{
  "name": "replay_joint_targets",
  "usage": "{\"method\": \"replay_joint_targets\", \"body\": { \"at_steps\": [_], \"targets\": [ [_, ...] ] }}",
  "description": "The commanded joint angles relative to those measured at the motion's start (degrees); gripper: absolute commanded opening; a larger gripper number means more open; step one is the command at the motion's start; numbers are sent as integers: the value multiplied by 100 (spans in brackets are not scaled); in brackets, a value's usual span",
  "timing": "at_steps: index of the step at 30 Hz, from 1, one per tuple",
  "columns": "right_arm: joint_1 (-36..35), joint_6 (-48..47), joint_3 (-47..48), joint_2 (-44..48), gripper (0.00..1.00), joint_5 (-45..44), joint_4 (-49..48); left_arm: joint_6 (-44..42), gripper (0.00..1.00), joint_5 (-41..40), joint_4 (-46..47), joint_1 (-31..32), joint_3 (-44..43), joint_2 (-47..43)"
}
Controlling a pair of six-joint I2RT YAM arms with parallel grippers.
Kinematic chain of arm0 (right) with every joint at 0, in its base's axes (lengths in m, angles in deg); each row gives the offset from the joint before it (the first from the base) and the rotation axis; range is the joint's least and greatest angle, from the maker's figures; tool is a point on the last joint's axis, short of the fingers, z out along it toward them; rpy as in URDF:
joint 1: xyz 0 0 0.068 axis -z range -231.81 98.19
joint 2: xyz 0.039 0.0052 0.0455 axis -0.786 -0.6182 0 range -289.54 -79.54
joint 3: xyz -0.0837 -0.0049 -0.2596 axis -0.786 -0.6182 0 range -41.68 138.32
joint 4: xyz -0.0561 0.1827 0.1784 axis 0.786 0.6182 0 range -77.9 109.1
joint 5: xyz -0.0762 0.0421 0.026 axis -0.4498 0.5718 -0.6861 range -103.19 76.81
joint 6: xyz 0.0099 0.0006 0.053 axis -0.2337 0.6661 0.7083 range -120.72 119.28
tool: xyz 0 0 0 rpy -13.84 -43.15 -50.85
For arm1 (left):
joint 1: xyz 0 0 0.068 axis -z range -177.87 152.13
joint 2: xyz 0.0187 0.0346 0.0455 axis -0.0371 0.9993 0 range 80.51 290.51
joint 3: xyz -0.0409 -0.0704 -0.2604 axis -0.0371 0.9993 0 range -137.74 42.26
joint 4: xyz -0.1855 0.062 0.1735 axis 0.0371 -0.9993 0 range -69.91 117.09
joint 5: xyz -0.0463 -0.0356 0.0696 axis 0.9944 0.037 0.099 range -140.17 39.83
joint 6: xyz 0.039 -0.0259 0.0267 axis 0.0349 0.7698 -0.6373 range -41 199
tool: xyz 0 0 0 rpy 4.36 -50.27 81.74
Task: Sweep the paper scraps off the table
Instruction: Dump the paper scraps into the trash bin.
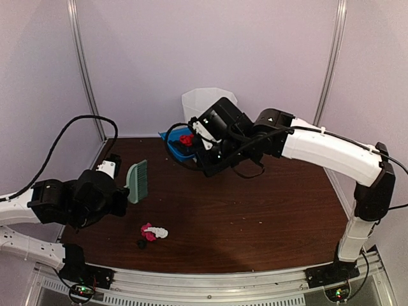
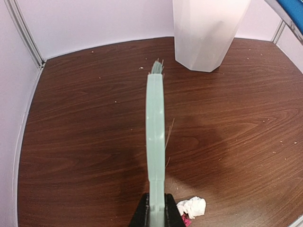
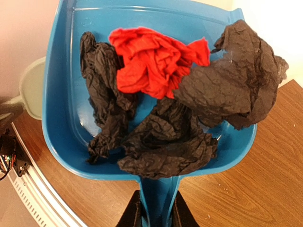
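Observation:
My left gripper (image 1: 121, 189) is shut on the handle of the mint-green hand brush (image 1: 136, 181), held above the table (image 1: 255, 217) at the left; in the left wrist view the brush (image 2: 155, 132) points away from the gripper (image 2: 156, 208). A small pile of pink, white and black paper scraps (image 1: 152, 233) lies near the front left, partly seen in the left wrist view (image 2: 191, 208). My right gripper (image 3: 155, 210) is shut on the handle of the blue dustpan (image 3: 61, 94), raised at the back (image 1: 178, 143). Red and black scraps (image 3: 161, 94) lie in the pan.
A translucent white bin (image 1: 205, 102) stands at the back against the wall, also in the left wrist view (image 2: 206, 30). White walls with metal posts enclose the table. A metal rail (image 1: 210, 280) runs along the front edge.

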Motion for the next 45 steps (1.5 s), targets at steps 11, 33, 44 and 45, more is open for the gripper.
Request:
{"method": "replay_joint_targets", "body": {
  "at_steps": [11,33,44,45],
  "targets": [
    [384,-251,1687,-700,0,216,491,34,0,-23,219,27,83,-117],
    [1037,-582,2944,-1363,0,681,310,54,0,42,219,29,118,-110],
    [1500,-675,3539,-1844,0,1487,-54,98,0,-11,219,30,126,-67],
    [1551,-678,3578,-1888,0,1530,-107,105,0,-9,219,28,126,-63]
  ]
}}
